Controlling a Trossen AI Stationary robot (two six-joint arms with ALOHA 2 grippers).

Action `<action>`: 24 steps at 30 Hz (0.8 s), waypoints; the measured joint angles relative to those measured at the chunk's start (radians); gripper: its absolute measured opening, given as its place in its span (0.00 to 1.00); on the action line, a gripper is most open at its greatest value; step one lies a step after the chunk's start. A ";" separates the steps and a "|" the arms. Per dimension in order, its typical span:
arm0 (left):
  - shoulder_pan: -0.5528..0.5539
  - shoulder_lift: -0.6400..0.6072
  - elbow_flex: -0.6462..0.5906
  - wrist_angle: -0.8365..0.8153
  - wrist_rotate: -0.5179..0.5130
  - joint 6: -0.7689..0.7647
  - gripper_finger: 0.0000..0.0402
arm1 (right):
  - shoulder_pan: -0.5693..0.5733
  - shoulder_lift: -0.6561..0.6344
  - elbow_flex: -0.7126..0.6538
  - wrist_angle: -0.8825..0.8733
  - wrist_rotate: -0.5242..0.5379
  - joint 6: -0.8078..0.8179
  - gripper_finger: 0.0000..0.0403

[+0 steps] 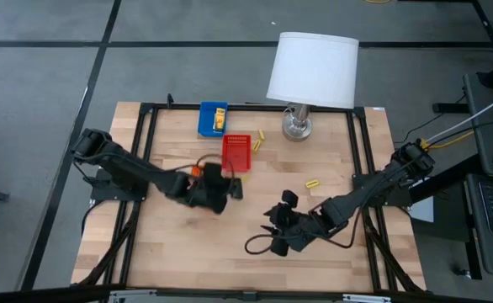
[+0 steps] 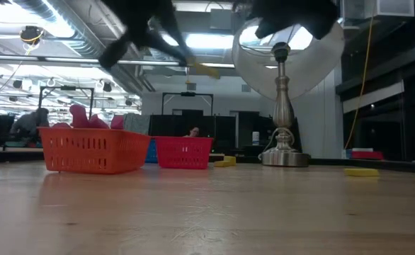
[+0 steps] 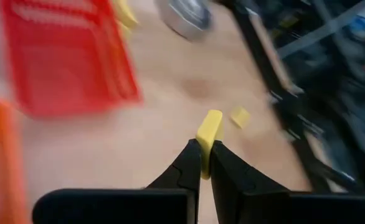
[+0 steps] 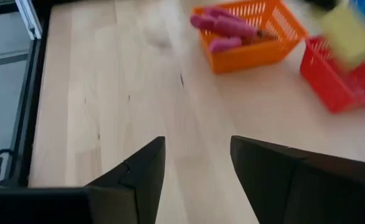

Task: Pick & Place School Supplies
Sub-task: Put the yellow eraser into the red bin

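Left hand [image 3: 205,163] pinches a flat yellow stub [image 3: 209,134].

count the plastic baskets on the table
3. The blue basket sits at the table's back edge. The red basket is just in front of it. The orange basket is beside the red one and holds pink-handled tools. None seems hidden.
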 joint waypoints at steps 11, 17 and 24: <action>0.327 0.000 0.000 -0.140 0.183 0.172 0.09 | 0.055 0.000 0.000 -0.058 0.070 0.224 0.44; 0.414 0.000 0.000 -0.090 0.182 0.296 0.20 | 0.059 0.000 0.000 -0.108 0.091 0.289 0.44; 0.423 -0.030 0.000 0.059 0.182 0.493 0.26 | 0.059 0.000 0.000 -0.184 0.085 0.374 0.44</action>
